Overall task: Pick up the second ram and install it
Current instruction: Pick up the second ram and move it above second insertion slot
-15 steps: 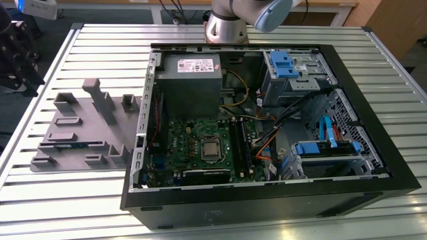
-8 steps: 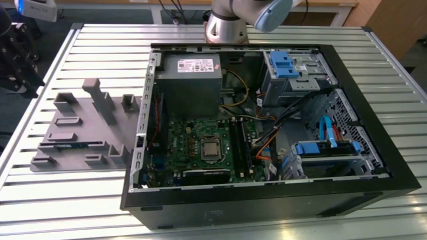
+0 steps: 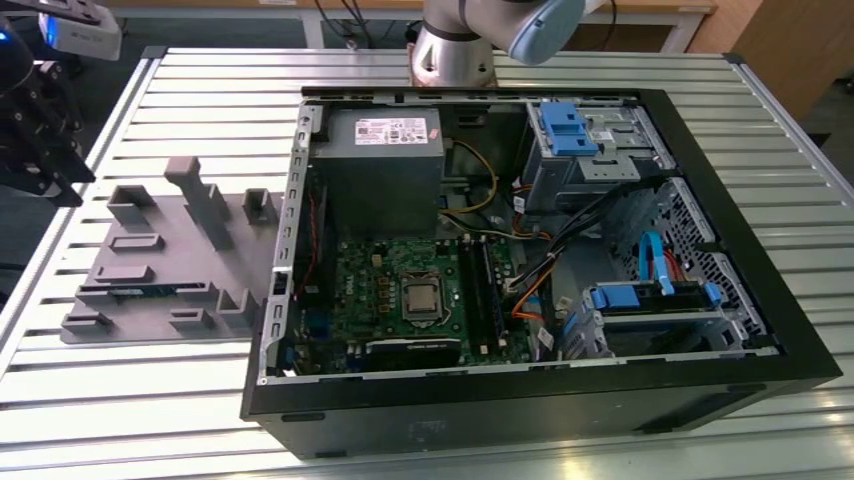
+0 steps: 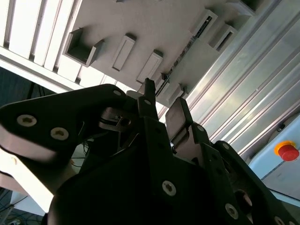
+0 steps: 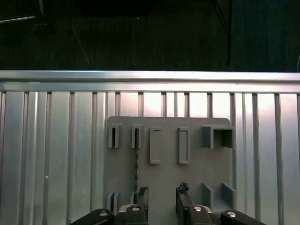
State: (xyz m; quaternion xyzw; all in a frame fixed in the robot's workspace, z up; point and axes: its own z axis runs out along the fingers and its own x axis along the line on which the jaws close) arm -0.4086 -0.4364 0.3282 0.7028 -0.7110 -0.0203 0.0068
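In the first wrist view my gripper [image 5: 162, 199] has its fingers spread, nothing between them, over the grey holder tray [image 5: 167, 176]; the second ram [image 5: 136, 142] stands on edge in one of the tray's slots, apart from my fingertips; in the second wrist view my fingers [image 4: 179, 117] are parted and bare, the ram a thin dark strip in the tray beyond them; in the exterior view the ram sits in the tray's long slot, at the exterior view's left of the open computer case [image 3: 534, 402]; my gripper hangs further left, clear of the tray.

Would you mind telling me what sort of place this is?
Probably a robotics lab for PC assembly: an open computer case on a slatted metal table, a grey holder tray, a robot arm.
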